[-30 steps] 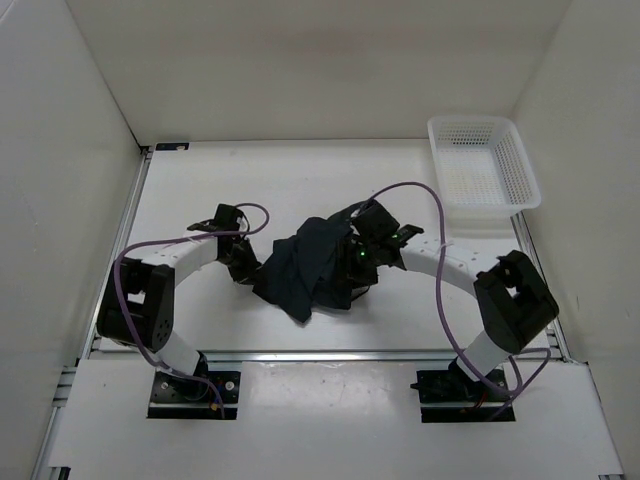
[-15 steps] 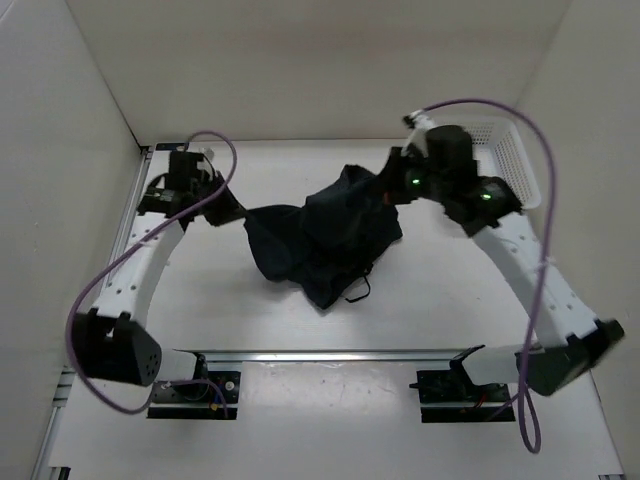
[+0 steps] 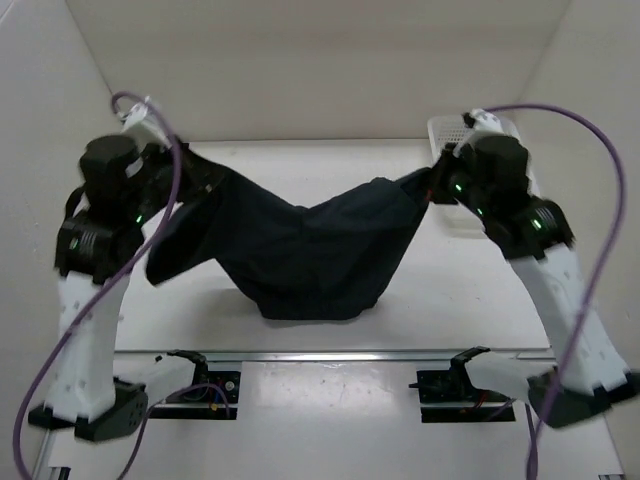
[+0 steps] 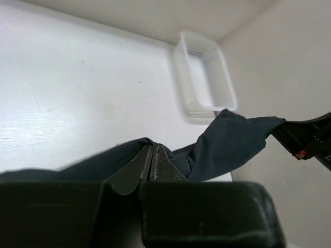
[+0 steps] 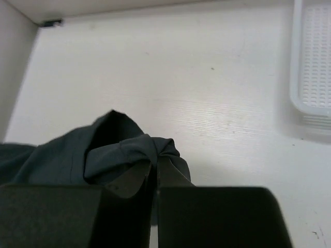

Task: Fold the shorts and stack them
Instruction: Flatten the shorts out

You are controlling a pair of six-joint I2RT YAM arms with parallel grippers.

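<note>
While the shorts hang: they are stretched in the air between both arms over the table's middle, with the belly sagging toward the near edge. The step is likely laying them flat, so lower both ends evenly and keep them taut.
basket: far right corner; keep cloth out of it.
left gripper: pinched tight on one corner of the cloth, toward the left edge.
right gripper: clamped on the opposite corner, toward the right edge; release only once the cloth lies flat.

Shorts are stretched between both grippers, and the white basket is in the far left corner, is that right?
No, the basket sits in the far right corner, as the top external view shows. The shorts are indeed stretched between the left gripper and right gripper.
</note>
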